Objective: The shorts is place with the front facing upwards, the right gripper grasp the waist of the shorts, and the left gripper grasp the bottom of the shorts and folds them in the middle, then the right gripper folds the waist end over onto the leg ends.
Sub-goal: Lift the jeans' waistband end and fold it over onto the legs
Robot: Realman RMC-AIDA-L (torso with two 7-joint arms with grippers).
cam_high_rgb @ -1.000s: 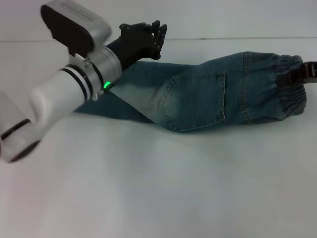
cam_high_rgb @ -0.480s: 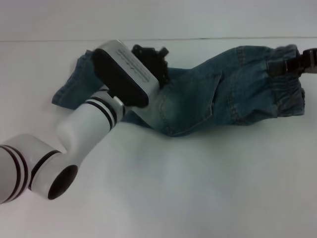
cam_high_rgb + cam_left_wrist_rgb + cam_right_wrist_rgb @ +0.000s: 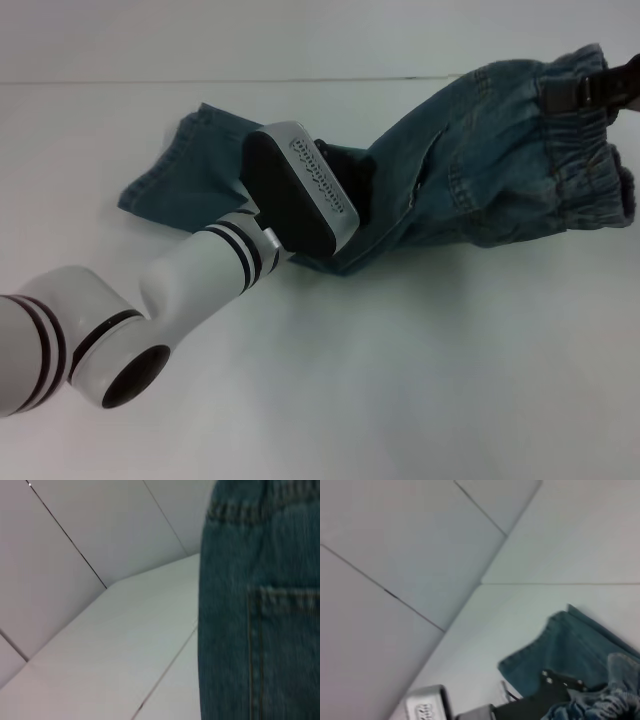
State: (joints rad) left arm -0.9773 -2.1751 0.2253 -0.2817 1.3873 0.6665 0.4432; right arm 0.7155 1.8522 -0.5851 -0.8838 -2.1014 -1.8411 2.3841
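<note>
The white table is the biggest thing here, and it fills most of the head view. Behind it stands a pale wall with thin dark lines.

The shorts are blue denim and they lie across the far part of the table, from the left out to the right. They are folded and bunched up. The right part is lifted off the table and hangs down in folds. A back pocket with stitched edges shows close up in the left wrist view.

The left arm is white with black rings. It reaches in from the near left side and lies over the middle of the shorts. The left gripper is black and sits on the denim behind the arm's grey box. Its claw is mostly hidden, so I cannot tell if it is spread or pressed together.

The leg ends lie flat on the table at the left, just beside the left arm.

The waist is a gathered stretchy band at the far right, held up in the air. The right gripper is black and its claw pinches the waist at the top right corner.
</note>
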